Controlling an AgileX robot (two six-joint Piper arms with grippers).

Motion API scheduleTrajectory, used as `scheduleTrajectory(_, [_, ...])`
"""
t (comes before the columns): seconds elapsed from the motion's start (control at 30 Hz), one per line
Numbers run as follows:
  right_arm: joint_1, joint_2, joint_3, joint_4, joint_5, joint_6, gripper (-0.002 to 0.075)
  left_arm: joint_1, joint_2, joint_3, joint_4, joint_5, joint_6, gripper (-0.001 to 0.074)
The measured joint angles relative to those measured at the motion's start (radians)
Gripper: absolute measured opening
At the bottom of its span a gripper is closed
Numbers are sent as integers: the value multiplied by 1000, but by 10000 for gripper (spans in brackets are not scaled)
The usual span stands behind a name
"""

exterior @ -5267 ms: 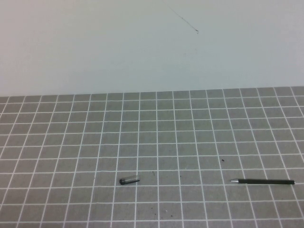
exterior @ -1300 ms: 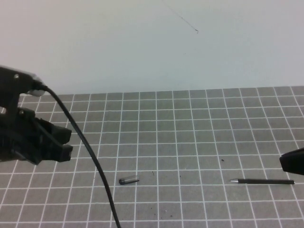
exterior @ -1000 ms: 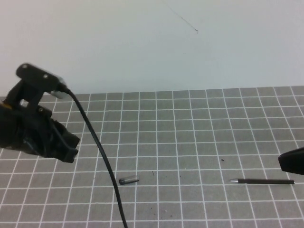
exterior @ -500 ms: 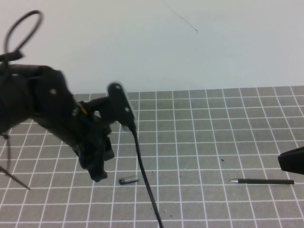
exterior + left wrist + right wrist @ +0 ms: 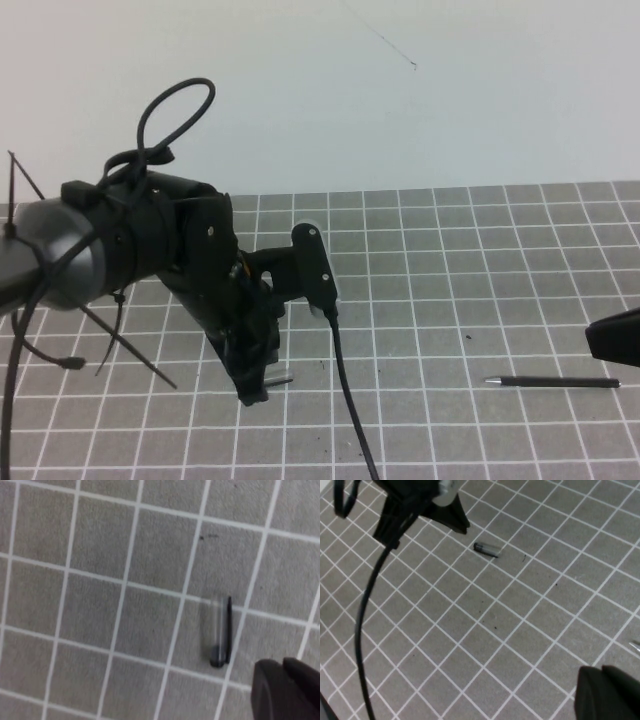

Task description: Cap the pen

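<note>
Left end effector (image 5: 252, 392) has swung in over the cap (image 5: 219, 632), tips pressed together, nothing held. Right end effector (image 5: 612, 340) parked closed near the pen (image 5: 552, 381), which lies uncapped on the surface (image 5: 420, 290); grasp not begun

Both end effectors (image 5: 252, 385) (image 5: 612, 342) closed, empty.

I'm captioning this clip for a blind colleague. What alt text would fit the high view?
The left gripper, shut, hangs low over a short pen cap on a grey gridded mat. To the right a thin black pen lies flat, uncapped. The right gripper, shut, shows only at the right edge, above the pen's far end.
</note>
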Motion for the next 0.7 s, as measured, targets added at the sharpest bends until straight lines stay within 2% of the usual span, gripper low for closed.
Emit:
scheduleTrajectory(0.13, [0, 0, 0, 0, -3, 0, -3, 0, 32, -2, -55, -29, -16, 50])
scheduleTrajectory(0.33, [0, 0, 0, 19, -3, 0, -3, 0, 95, -2, -4, -51, -63, 230])
scheduleTrajectory(0.4, [0, 0, 0, 20, -3, 0, -3, 0, 110, -2, -2, -70, -65, 263])
scheduleTrajectory(0.7, [0, 0, 0, 21, -3, 1, -3, 0, 161, -2, 22, -110, -65, 286])
